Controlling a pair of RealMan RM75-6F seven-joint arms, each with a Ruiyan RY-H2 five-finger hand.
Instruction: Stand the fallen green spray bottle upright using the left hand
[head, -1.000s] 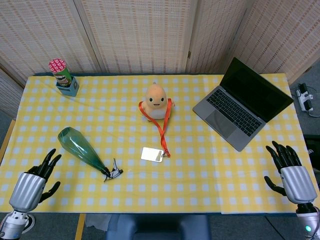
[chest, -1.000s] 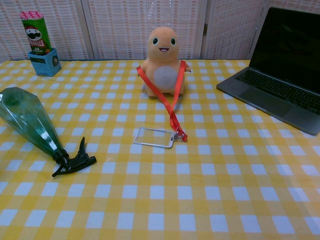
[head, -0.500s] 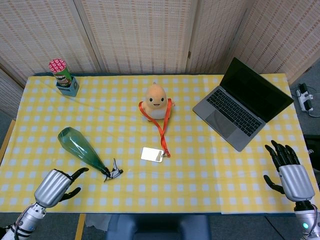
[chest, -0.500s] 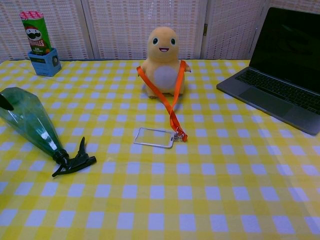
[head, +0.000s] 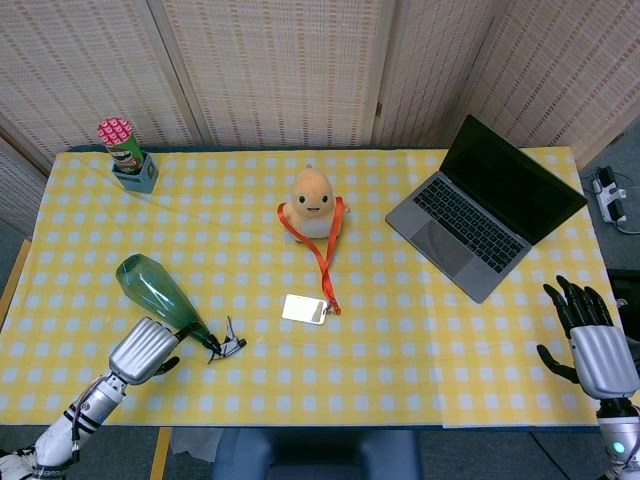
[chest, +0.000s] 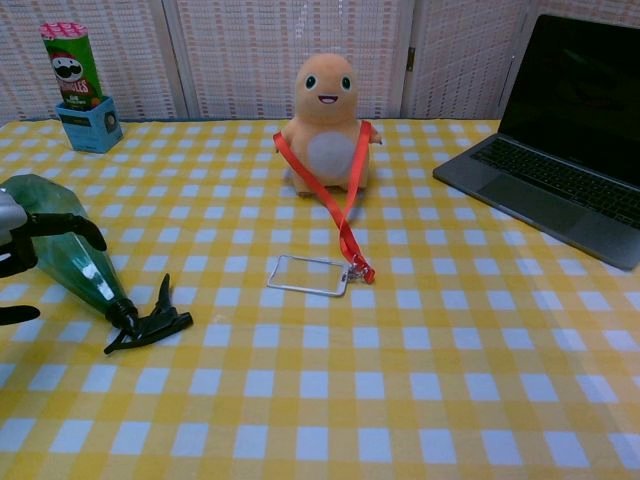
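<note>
Head view gives me the whole table (head: 420, 390) from above, covered in yellow-and-white check. My left hand (head: 143, 349) sits at the near left, directly at the narrowing part of the green spray bottle (head: 160, 295), which lies on its side with its wide base toward the far left and its black trigger head (head: 226, 346) pointing toward the middle of the near edge. From above I see mostly the silver back of that hand, so I cannot tell from there how the fingers lie.

The chest view helps: the left hand (chest: 25, 250) enters at the left edge with dark fingers (chest: 70, 224) spread and arched over the bottle's (chest: 60, 255) body, one lower finger stretched along the cloth beneath. The fingers look apart, curved around the bottle rather than clamped; I cannot tell whether any of them touches the glassy green surface.

My right hand (head: 590, 340) hovers at the near right corner, over the table, fingers fanned wide and holding nothing. It shows only in the head view.

Elsewhere, an orange plush toy (head: 313, 200) sits mid-table wearing a red lanyard (head: 322, 262) that runs down to a clear badge holder (head: 304, 309). An open laptop (head: 485, 205) stands at the far right, and a chips can (head: 123, 145) stands in a blue box (head: 138, 175) at the far left corner.
</note>
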